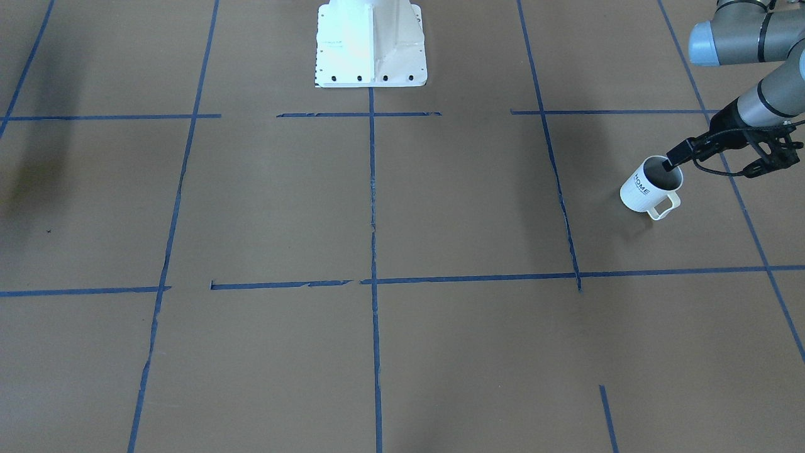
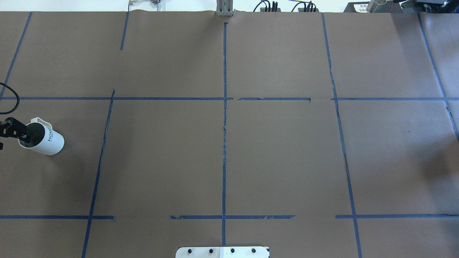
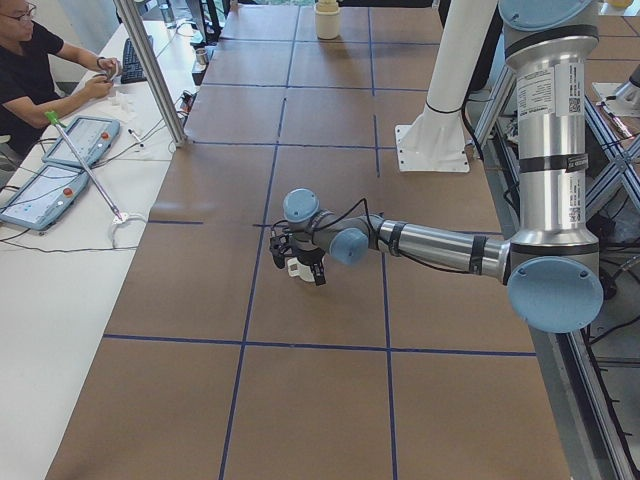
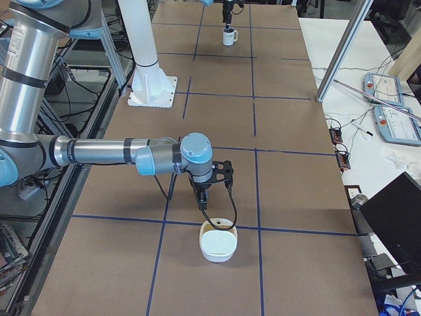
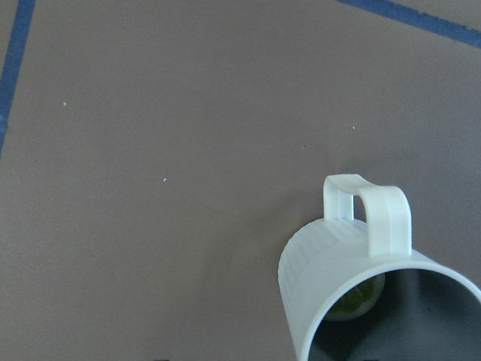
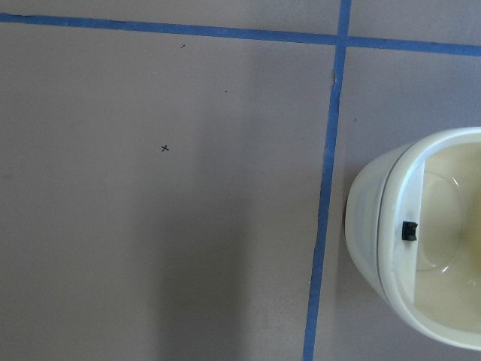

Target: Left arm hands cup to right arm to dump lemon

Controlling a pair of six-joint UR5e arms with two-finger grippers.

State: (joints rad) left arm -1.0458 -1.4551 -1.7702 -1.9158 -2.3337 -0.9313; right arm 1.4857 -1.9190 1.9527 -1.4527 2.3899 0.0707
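The white ribbed cup with "HOME" on its side stands at the table's left end, also seen as the cup in the overhead view. My left gripper is closing on its rim, one finger inside the mouth and one outside, opposite the handle. The left wrist view looks into the cup, where the yellowish-green lemon lies at the bottom. The cup is still on the table. The right gripper points down just above a cream bowl; it is open.
The white robot base stands at the table's middle edge. Blue tape lines cross the brown table. The cream bowl fills the right side of the right wrist view. A person sits at a side bench with tablets.
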